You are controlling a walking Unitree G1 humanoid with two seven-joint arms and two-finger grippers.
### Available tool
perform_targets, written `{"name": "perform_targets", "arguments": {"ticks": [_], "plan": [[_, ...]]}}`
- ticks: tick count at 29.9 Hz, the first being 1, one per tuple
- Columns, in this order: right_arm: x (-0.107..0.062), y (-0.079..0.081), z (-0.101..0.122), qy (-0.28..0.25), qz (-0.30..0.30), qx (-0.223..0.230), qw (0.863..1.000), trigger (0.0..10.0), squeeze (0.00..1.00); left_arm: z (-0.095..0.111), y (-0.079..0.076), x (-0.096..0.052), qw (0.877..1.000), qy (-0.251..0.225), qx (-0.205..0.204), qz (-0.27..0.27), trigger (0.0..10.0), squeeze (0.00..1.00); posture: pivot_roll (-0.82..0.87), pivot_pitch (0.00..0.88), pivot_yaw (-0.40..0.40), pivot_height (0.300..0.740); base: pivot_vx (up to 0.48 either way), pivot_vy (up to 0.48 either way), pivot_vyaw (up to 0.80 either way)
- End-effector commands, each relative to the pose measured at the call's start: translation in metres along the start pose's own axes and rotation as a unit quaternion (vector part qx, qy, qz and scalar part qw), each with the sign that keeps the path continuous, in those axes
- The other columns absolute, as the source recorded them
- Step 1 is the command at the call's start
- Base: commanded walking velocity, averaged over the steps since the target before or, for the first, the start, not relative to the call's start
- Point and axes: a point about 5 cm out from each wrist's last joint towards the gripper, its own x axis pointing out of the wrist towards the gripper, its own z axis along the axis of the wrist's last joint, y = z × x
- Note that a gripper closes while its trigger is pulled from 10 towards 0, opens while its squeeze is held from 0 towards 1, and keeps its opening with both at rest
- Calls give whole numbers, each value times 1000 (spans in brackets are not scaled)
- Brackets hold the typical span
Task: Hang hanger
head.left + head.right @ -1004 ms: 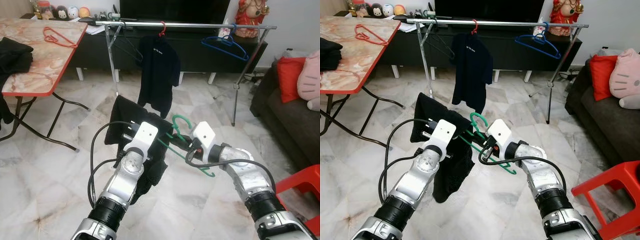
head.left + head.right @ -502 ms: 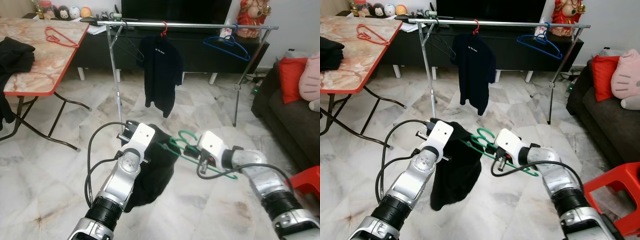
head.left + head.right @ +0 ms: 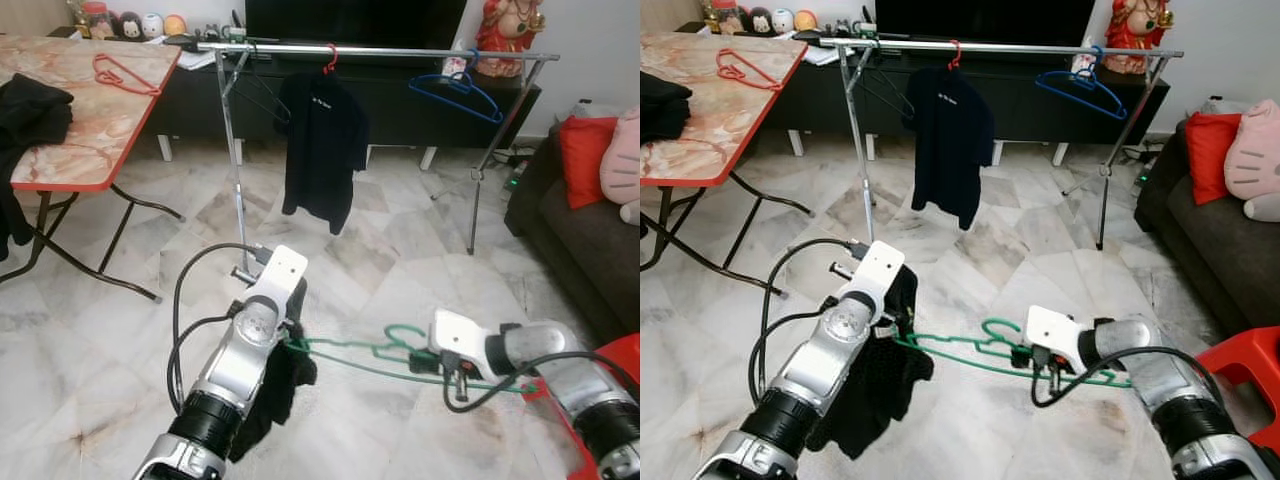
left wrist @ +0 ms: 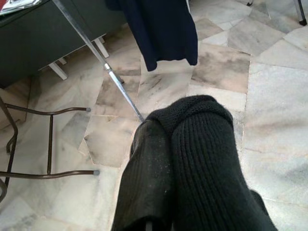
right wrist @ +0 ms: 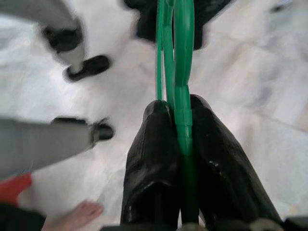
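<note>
Four cameras, one room
Both head eyes look down at the same floor and clothes rail; each wrist camera looks closely along its own jaws.

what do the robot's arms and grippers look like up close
Both arms are silver metal with ribbed black cuffs near the elbow and loose black cables looping beside them. Each wrist carries a white boxy housing. The left gripper and right gripper each have two long glossy black fingers.

Left gripper and right gripper — jaws clamped, arms apart.

Glossy green plastic hanger, ribbed black knit garment.
</note>
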Motion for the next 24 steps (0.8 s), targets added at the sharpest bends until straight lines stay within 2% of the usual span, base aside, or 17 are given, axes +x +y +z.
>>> {"name": "perform_targets", "arguments": {"ticks": [1, 4, 6, 8, 9, 10, 12, 13, 14, 15, 16, 17, 19, 20, 21, 22, 24], "plan": [[-4, 3, -1, 6, 18, -10, 1000, 0, 0, 12, 3, 1, 1000, -19, -1, 8, 0, 0, -46, 0, -108, 740, 0, 0, 0], [-7, 7, -9, 15, 18, 0, 1000, 0, 0, 8, 7, 1, 1000, -15, -8, 22, 0, 0, -46, 0, -108, 740, 0, 0, 0], [-9, 4, -14, 25, -9, 13, 1000, 0, 0, 7, 12, 0, 999, -19, -14, 35, 0, 0, -46, 0, -106, 740, 0, 0, 0], [-13, -3, -26, 39, -77, 53, 995, 0, 0, 8, 24, -4, 997, -43, -34, 59, 0, 0, -48, 0, -103, 740, 0, 0, 0], [-13, -3, -26, 39, -77, 53, 995, 0, 0, 8, 24, -4, 997, -43, -34, 59, 0, 0, -48, 0, -103, 740, 0, 0, 0], [-12, -3, -35, 40, -106, 82, 990, 0, 0, 8, 30, -7, 995, -57, -48, 70, 0, 0, -48, 0, -103, 740, 0, 0, 0], [-12, -3, -35, 40, -106, 82, 990, 0, 0, 8, 30, -7, 995, -57, -48, 70, 0, 0, -48, 0, -103, 740, 0, 0, 0], [-10, -1, -48, 47, -151, 124, 980, 0, 0, 6, 37, -12, 992, -65, -58, 87, 784, 0, -43, 0, -97, 740, 0, 0, 0], [-8, 0, -55, 50, -180, 149, 971, 0, 0, 4, 41, -15, 991, -68, -62, 98, 4000, 0, -43, 0, -97, 740, 0, 0, 0], [-6, 1, -60, 52, -198, 165, 965, 0, 0, 3, 44, -17, 990, -70, -65, 104, 4000, 0, -43, 0, -97, 740, 0, 0, 0], [-4, 3, -66, 48, -222, 197, 954, 0, 0, 2, 45, -19, 989, -75, -66, 109, 10000, 0, -43, 0, -97, 740, 0, 0, 0], [-1, 4, -71, 43, -243, 231, 941, 0, 0, 2, 46, -21, 988, -82, -66, 112, 10000, 0, -43, 0, -97, 740, 0, 0, 0], [1, 6, -77, 40, -282, 262, 922, 0, 0, 2, 47, -24, 987, -89, -73, 113, 10000, 0, -38, 0, -85, 740, 0, 0, 0], [6, 12, -91, 39, -358, 334, 871, 0, 0, 5, 45, -28, 984, -109, -94, 102, 10000, 0, -40, 0, -82, 740, 0, 0, 0], [8, 14, -95, 43, -381, 354, 853, 0, 0, 6, 44, -29, 983, -114, -100, 99, 10000, 0, -40, 0, -82, 740, 0, 0, 0], [8, 14, -95, 43, -381, 354, 853, 0, 0, 6, 44, -29, 983, -114, -100, 99, 10000, 0, -40, 0, -82, 740, 0, 0, 0], [21, 31, -106, 31, -421, 429, 799, 0, 0, 8, 39, -31, 980, -122, -133, 85, 10000, 0, -41, 0, -72, 740, 0, 0, 0]]}}
